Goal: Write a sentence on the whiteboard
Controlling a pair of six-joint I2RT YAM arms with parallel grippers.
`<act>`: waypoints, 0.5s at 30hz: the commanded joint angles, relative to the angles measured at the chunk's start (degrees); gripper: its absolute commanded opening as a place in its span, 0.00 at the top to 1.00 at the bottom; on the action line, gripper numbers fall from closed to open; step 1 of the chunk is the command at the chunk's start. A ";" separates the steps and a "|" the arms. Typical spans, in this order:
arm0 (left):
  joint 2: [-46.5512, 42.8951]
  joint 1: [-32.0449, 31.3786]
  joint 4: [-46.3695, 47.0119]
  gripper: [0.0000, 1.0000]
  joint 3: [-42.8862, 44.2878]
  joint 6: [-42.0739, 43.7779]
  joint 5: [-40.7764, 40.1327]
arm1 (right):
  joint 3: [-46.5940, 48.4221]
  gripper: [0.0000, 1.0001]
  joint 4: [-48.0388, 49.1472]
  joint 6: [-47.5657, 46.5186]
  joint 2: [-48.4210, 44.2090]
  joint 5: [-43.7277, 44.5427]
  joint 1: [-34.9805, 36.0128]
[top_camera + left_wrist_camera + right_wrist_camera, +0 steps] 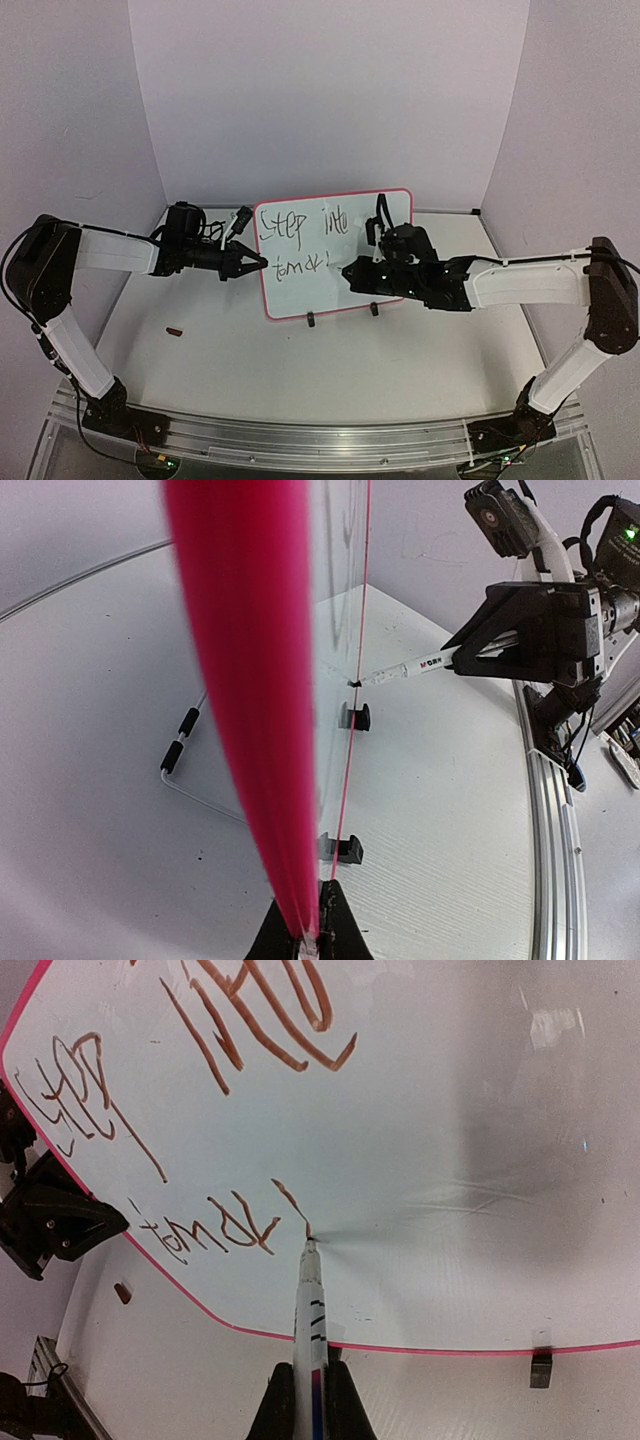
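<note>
Jaws of the right gripper clamp a marker, tip touching the whiteboard just ahead, mid-word on the second line of the sentence; the left gripper pinches the board's edge. Next stroke likely needs light, steady pressure.

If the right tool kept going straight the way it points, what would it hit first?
The whiteboard. The right tool holds a marker whose tip appears to touch the white surface beside the sentence, so the board is met at once, through the marker.
</note>
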 commanded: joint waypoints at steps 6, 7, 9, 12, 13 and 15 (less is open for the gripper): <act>0.54 -0.23 -3.63 1.00 -0.37 2.74 -7.68 | 0.77 1.00 1.20 -0.49 -1.47 2.68 -0.28; 0.54 -0.26 -3.69 1.00 -0.37 2.75 -7.68 | 0.92 1.00 1.29 -0.66 -1.67 3.09 -0.29; 0.54 -0.17 -3.63 1.00 -0.37 2.78 -7.66 | 0.99 1.00 1.49 -1.00 -2.00 3.94 -0.29; 0.54 -0.17 -3.70 1.00 -0.37 2.77 -7.79 | 0.95 1.00 2.02 -1.14 -2.22 4.32 -0.25; 0.54 -0.20 -3.72 1.00 -0.37 2.77 -7.78 | 0.92 1.00 2.27 -1.10 -2.23 4.33 -0.26; 0.54 -0.19 -3.65 1.00 -0.37 2.82 -7.73 | 0.94 1.00 2.65 -1.12 -2.22 4.42 -0.28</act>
